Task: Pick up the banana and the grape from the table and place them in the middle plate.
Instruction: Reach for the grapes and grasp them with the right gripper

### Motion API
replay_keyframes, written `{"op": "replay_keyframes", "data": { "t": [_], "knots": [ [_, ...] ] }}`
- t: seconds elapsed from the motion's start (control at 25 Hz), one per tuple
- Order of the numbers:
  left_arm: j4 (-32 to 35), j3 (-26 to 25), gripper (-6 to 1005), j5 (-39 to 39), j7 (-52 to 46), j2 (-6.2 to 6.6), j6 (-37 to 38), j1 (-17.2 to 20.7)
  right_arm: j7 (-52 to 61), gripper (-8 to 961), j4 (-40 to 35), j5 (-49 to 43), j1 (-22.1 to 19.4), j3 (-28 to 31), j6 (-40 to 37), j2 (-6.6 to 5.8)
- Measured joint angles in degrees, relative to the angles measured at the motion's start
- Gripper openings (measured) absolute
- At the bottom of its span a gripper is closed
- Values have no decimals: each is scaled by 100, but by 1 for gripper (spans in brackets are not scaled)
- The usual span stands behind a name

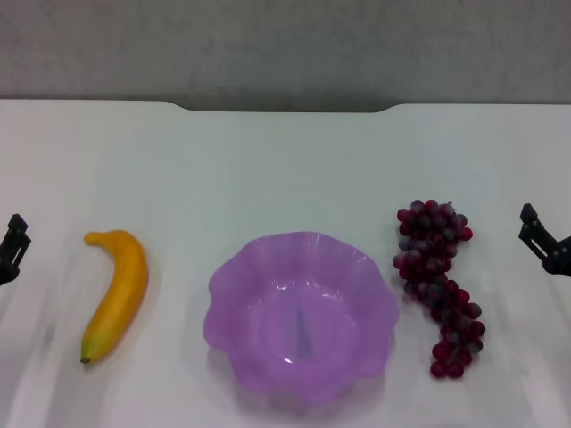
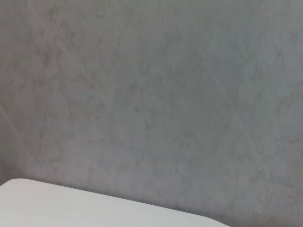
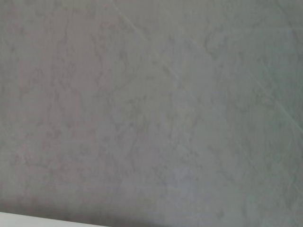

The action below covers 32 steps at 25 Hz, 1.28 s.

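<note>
In the head view a yellow-orange banana [image 1: 119, 291] lies on the white table [image 1: 268, 169], left of the light-purple scalloped plate [image 1: 234, 278], which is empty. A bunch of dark red-purple grapes [image 1: 439, 278] lies just right of the plate. My left gripper [image 1: 11, 246] shows only as a dark tip at the left edge, well left of the banana. My right gripper [image 1: 544, 239] shows as a dark tip at the right edge, right of the grapes. Neither holds anything I can see. The wrist views show only a grey wall and a strip of table.
The table's far edge has a shallow notch [image 1: 285, 109] in front of a grey wall [image 1: 285, 45]. In the left wrist view a table corner [image 2: 57, 203] shows below the wall.
</note>
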Motion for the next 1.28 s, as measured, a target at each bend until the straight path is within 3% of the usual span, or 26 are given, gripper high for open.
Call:
{"op": "replay_keyframes", "data": {
  "t": [0.48,0.64,0.76,0.88,0.96,1.0,1.08,1.2,1.28],
  "knots": [
    [-5,0,674,0,0,7,-1,18,0,880,19,-1,-3,0,-5,-13],
    [3,0,674,0,3,12,5,57,0,880,314,-108,-10,14,266,-67],
    [29,0,674,-1,12,14,40,78,-13,880,1076,-323,-133,151,1058,-385],
    [25,0,674,-13,4,25,74,79,-370,880,2608,-386,-453,579,2507,-907],
    [35,0,674,-25,-6,28,75,79,-944,880,3501,-404,-664,1053,3612,-1056],
    [44,0,674,-25,-5,28,76,78,-1309,880,3916,-440,-802,1358,4177,-1037],
    [57,0,674,-20,2,26,79,73,-1951,880,4698,-559,-1096,2046,5193,-878],
    [58,0,674,-13,3,23,85,59,-2782,880,5723,-821,-1369,3417,7303,-292],
    [58,0,674,-7,2,23,93,45,-2988,879,6086,-994,-1378,4061,8372,-23]
  ]
}}
